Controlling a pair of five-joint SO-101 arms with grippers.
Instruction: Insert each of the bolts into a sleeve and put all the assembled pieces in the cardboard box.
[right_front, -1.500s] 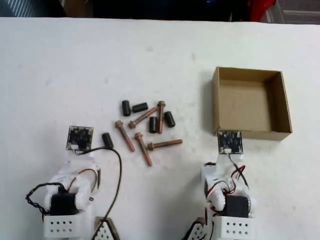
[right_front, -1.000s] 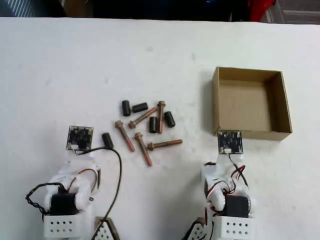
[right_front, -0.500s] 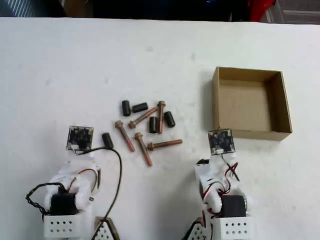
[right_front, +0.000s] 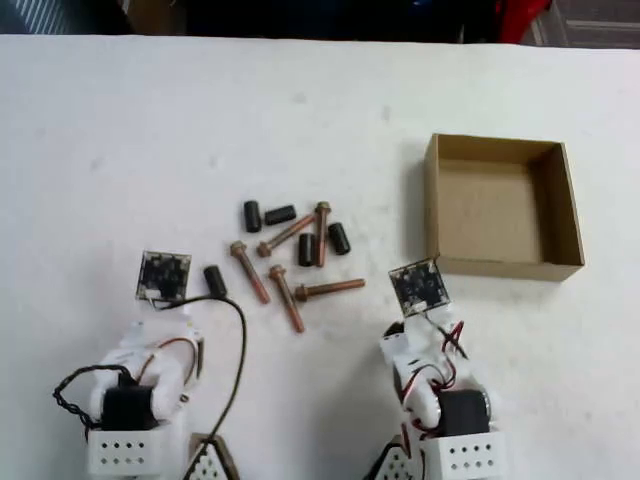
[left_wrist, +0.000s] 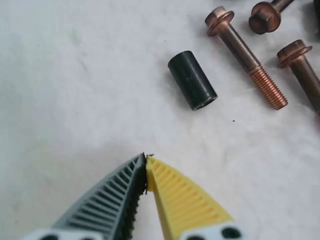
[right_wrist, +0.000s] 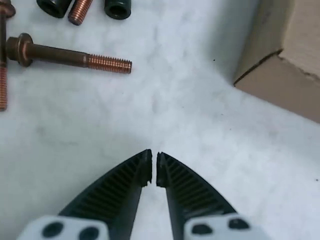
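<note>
R gripper (right_wrist: 154, 167) has swung away from cardboard box (right_front: 497, 267) toward the bolts (right_front: 330, 289). L gripper (left_wrist: 146, 164) has barely shifted. Both grippers' fingers are pressed together, gripping nothing. Qty: 5 bolts, 5 sleeves (right_front: 215, 280), 1 box. Bolts and sleeves lie loose on table (right_front: 150, 120) near box, unassembled.

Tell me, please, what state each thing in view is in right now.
Bolts: five, loose on the table, none in a sleeve.
Sleeves: five, empty, loose among the bolts.
Cardboard box: open at the top, empty.
Left gripper: jaws shut, holding nothing.
Right gripper: jaws shut, holding nothing.
</note>
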